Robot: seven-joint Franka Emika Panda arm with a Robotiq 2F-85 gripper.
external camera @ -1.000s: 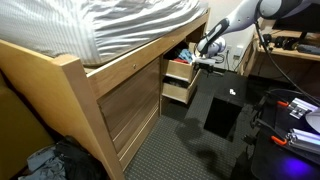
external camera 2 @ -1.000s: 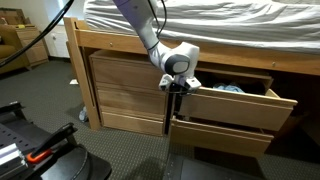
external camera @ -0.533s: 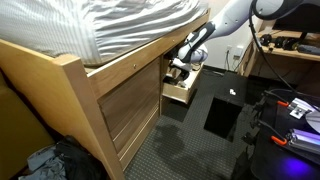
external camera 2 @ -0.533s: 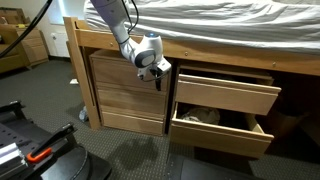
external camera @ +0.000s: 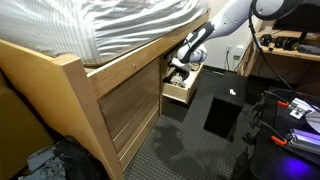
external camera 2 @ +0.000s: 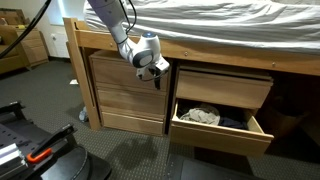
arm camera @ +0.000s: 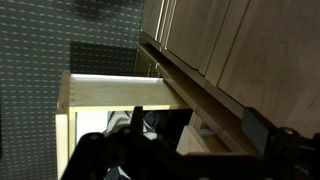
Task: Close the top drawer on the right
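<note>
The top drawer (external camera 2: 222, 88), light pine with a plain flat front, sits pushed in almost flush with the bed frame; no blue fabric shows inside it. In an exterior view my gripper (external camera 2: 158, 72) is at the drawer's left edge, by the frame post. In an exterior view my gripper (external camera: 180, 68) covers the drawer. The wrist view is dark; my fingers (arm camera: 190, 160) look spread apart and hold nothing. The lower drawer (external camera 2: 215, 130) beneath stands open with a pale cloth (external camera 2: 200, 114) inside, and it also shows in the wrist view (arm camera: 110, 92).
A bed with a striped mattress (external camera 2: 230, 25) lies on the wooden frame. A wooden cabinet panel (external camera 2: 125, 90) stands left of the drawers. A black box (external camera: 222, 108) sits on the dark carpet near the open lower drawer (external camera: 180, 93). A cluttered desk (external camera: 290, 45) stands behind.
The top drawer has slid from wide open to almost flush. My gripper moved with it towards the bed frame and upward. The lower drawer stays open.
</note>
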